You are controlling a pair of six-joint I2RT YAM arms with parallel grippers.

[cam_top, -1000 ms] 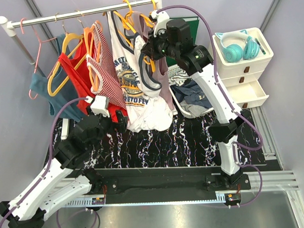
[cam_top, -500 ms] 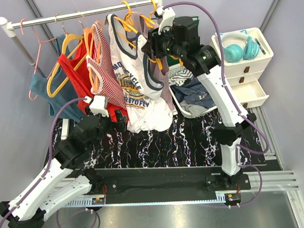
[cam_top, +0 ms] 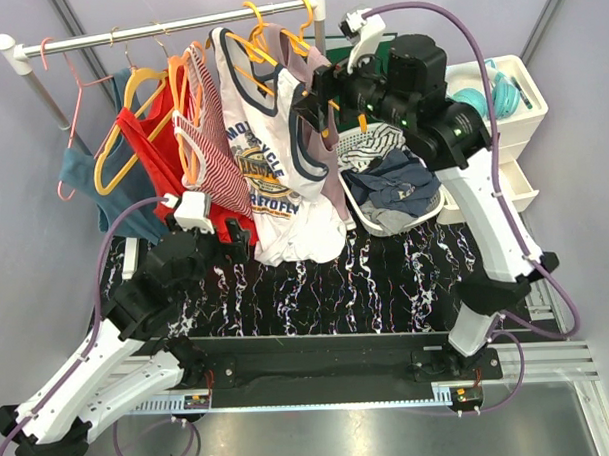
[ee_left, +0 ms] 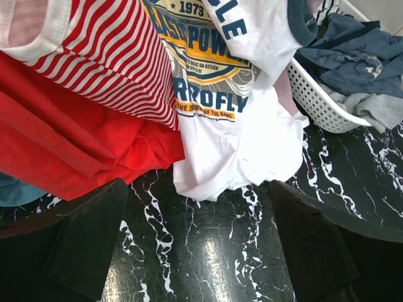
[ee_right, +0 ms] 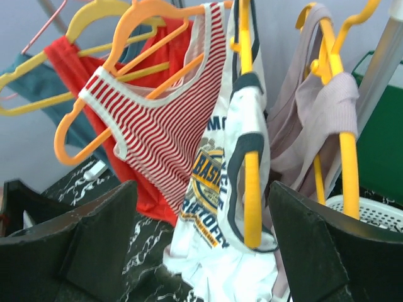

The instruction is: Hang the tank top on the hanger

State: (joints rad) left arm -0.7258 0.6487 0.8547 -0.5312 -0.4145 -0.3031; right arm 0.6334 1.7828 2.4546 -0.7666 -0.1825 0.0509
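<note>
The white tank top [cam_top: 260,164] with navy trim and printed lettering hangs from the rail on the orange-yellow hanger [cam_top: 246,52]. Its hem is bunched on the black marble table [cam_top: 317,293]. In the right wrist view one hanger [ee_right: 251,189] arm runs down through an armhole of the tank top [ee_right: 211,182]. My right gripper [cam_top: 315,100] is open just right of the top, with nothing between its fingers [ee_right: 101,239]. My left gripper [cam_top: 230,236] hovers well above the table, open and empty, short of the tank top's [ee_left: 239,132] hem.
The metal rail [cam_top: 157,28] also carries a red-and-white striped top [cam_top: 213,141], a red top [cam_top: 146,143], a mauve top [cam_top: 331,172], a teal garment [cam_top: 83,181] and a pink wire hanger [cam_top: 72,96]. A white basket [cam_top: 356,201] of clothes and a drawer unit [cam_top: 496,131] with teal headphones stand at the right.
My right gripper has opened and pulled back to the right, away from the hanger. The tank top now hangs on its own. The left arm has not moved.
</note>
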